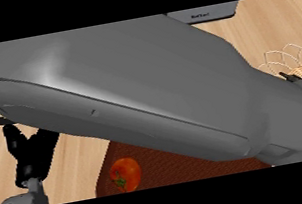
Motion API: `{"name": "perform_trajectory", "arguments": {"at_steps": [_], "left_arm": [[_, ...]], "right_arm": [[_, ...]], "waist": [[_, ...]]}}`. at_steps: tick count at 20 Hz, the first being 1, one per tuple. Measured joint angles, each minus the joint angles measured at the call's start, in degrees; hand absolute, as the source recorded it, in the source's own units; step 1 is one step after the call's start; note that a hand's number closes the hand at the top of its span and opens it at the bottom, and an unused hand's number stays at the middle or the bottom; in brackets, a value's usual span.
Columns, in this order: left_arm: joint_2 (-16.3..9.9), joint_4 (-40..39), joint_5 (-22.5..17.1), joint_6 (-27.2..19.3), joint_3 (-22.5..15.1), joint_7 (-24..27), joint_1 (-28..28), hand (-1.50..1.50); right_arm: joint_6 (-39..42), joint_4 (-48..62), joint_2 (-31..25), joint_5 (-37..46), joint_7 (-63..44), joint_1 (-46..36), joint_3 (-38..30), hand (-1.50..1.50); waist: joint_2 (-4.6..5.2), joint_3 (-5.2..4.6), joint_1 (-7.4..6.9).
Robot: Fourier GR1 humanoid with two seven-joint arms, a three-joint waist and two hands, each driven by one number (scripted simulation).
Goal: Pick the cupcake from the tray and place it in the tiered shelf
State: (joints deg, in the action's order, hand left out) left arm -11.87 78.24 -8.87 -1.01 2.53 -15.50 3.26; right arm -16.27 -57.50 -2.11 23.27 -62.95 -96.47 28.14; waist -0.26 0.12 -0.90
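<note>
Illumination is even and moderately bright across the wooden counter [285,19]. A broad soft highlight lies along the upper left of the grey forearm [137,91], grading to darker grey on its lower flank, indicating light from above. The forearm's underside shades the dark tray [166,170] below. No glare. Edges are soft throughout.

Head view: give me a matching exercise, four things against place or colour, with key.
Things:
1. tray
2. wicker basket
3. grey box
4. red round item

Place or colour:
A. at the top edge
B. lying on the tray
C. dark reddish-brown, bottom centre
D. at the right edge, pale wire

Pairs: 1-C, 2-D, 3-A, 4-B
</note>
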Motion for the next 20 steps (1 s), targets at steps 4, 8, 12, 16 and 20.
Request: {"name": "perform_trajectory", "arguments": {"at_steps": [4, 8, 12, 16, 20], "left_arm": [[0.0, 0.7, 0.3, 0.0, -0.3, -0.7, 0.1, 0.00], [-0.2, 0.9, 0.1, 0.7, 0.0, -0.2, -0.5, 0.00], [0.2, 1.4, 0.6, 0.1, -0.3, -1.2, -0.1, 0.00], [0.0, 1.2, 0.3, 0.9, -0.1, -1.4, 0.1, 0.00], [0.5, 1.3, 0.9, 0.3, -0.3, -1.6, 0.5, 0.00]], "right_arm": [[0.7, 6.5, -1.4, 0.1, 3.2, -2.3, -3.8, 1.50], [2.9, 12.1, -2.6, -0.9, 7.4, -3.7, -7.3, 1.50], [5.0, 17.9, -2.6, -1.5, 12.9, -4.0, -9.4, 1.50], [6.6, 23.5, -2.8, -1.1, 18.1, -4.5, -10.8, 1.50], [5.9, 29.1, -2.1, 0.3, 22.6, -5.0, -11.6, 1.50]], "waist": [[0.22, 0.00, -0.19], [0.40, -0.04, -0.43], [0.57, -0.02, -0.69], [0.68, -0.06, -0.87], [0.82, -0.05, -1.21]]}}
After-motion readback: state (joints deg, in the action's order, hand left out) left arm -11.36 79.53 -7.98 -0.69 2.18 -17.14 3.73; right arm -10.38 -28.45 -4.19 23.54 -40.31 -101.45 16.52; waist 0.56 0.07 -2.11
